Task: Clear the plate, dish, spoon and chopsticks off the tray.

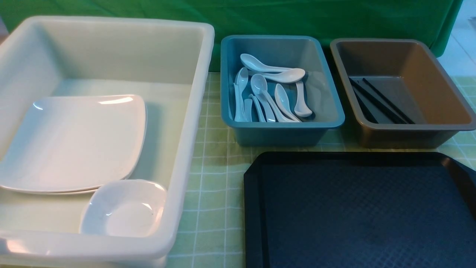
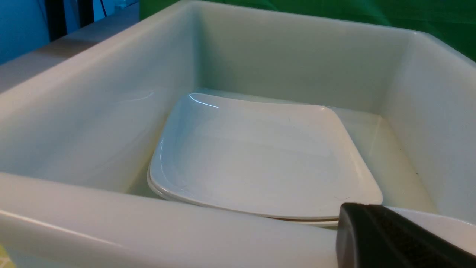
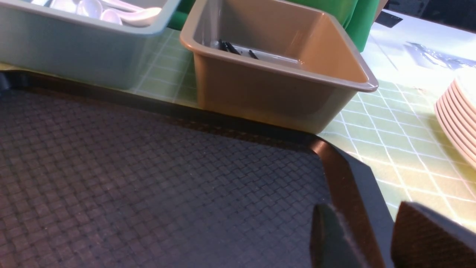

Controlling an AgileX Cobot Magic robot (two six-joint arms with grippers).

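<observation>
The right pincer (image 3: 357,238) hangs part-open and empty over the bare tray (image 1: 256,208); the left pincer (image 2: 390,238) is closed. Sorted by kind: plate (image 1: 74,141) in the white tub (image 1: 193,111), spoons (image 1: 267,93) and chopsticks (image 1: 379,100) in separate bins.

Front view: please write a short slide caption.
Bare black tray; plates, spoons, chopsticks sorted into bins.
</observation>
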